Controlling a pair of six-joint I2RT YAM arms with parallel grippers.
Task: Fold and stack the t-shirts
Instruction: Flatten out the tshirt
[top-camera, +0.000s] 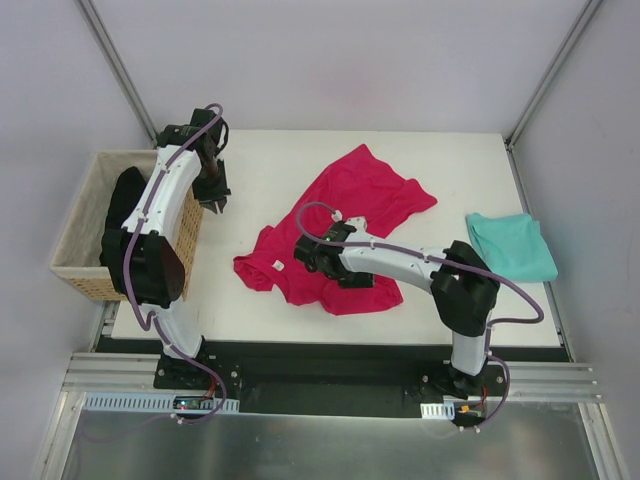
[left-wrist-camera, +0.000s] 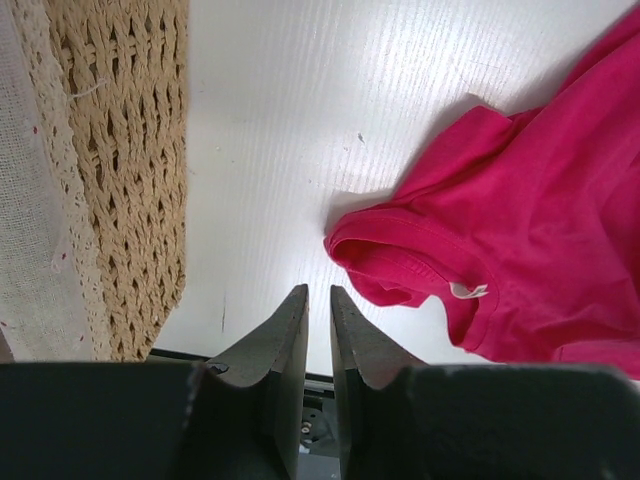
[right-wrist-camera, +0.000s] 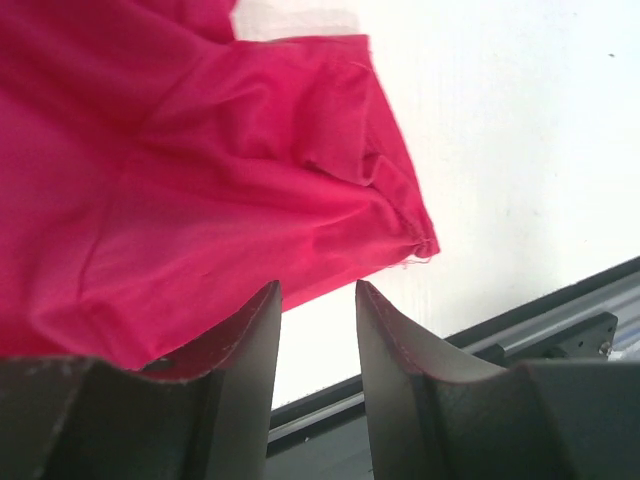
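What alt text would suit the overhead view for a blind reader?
A crumpled crimson-pink t-shirt lies mid-table, the right end effector over its near part. A folded teal t-shirt sits at the right edge; the left end effector hangs beside a wicker basket.
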